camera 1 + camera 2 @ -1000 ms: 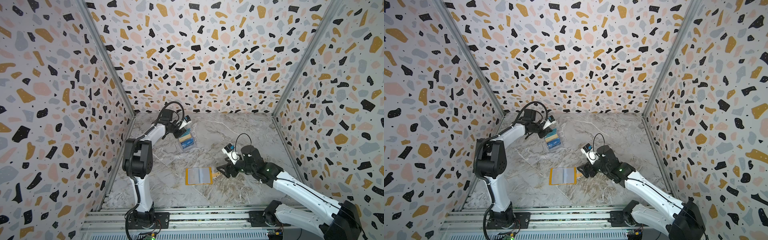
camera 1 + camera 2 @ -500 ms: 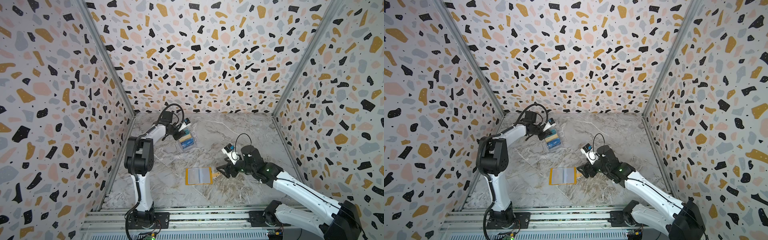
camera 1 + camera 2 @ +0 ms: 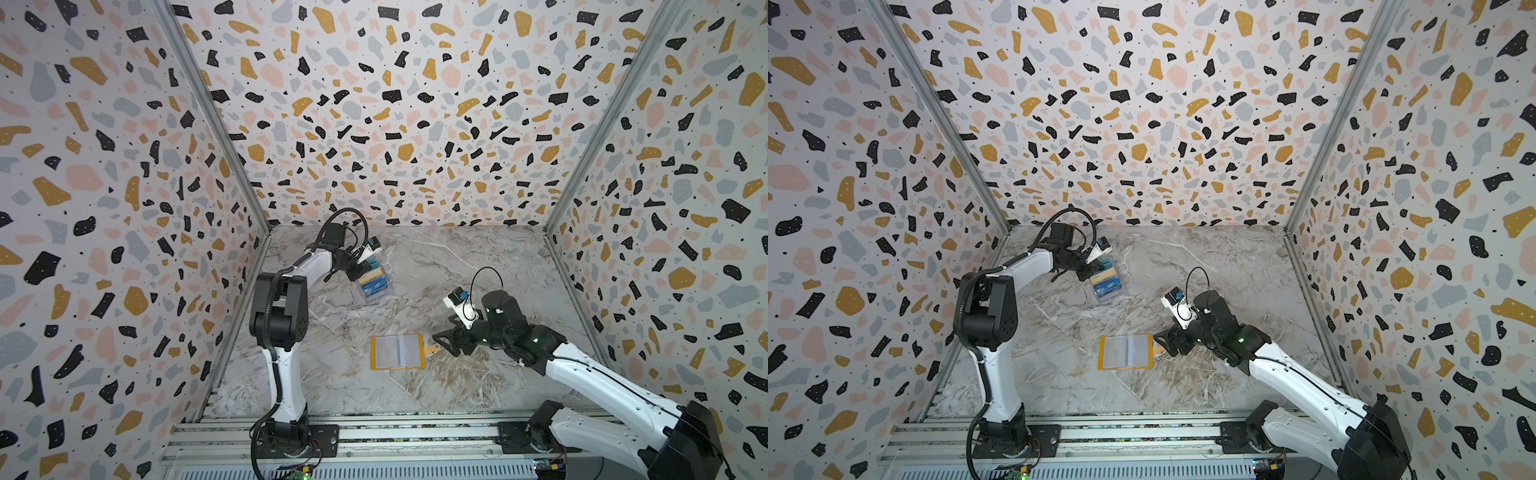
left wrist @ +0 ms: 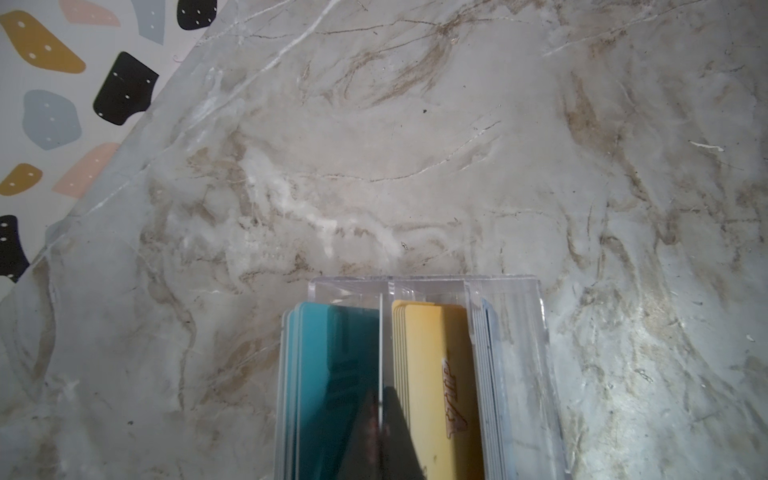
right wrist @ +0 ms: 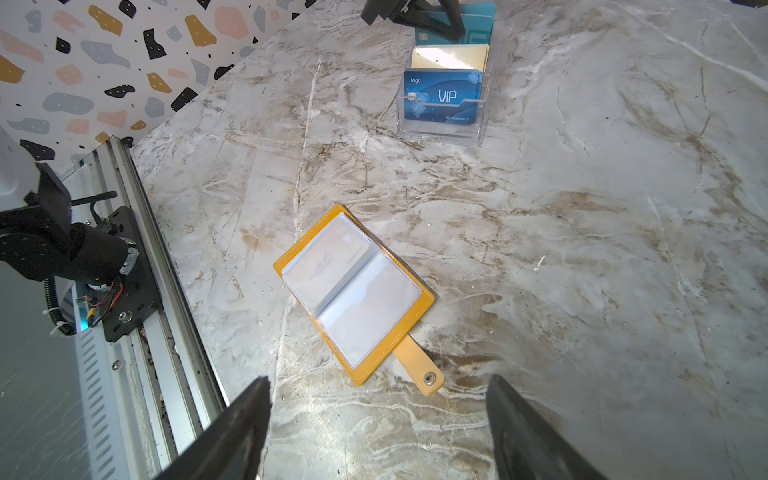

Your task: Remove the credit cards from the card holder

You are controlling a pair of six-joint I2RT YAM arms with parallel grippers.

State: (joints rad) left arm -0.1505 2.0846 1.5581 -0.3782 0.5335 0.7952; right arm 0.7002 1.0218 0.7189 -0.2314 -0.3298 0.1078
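Observation:
The mustard card holder lies open and flat mid-table, its snap tab pointing at my right gripper. That gripper is open and empty, a little short of the tab. One pale card shows in a sleeve. My left gripper is shut at the back tier of a clear tiered box. A thin card seen edge-on runs between its fingers. In the right wrist view this looks like the teal card. Gold cards stand in the middle tier.
A blue VIP card stands in the box's front tier. The metal rail and the left arm's base run along the table's near edge. Speckled walls close in the left, back and right sides.
The left arm's elbow has shifted slightly while its gripper stays at the box. The right arm and the card holder have not moved.

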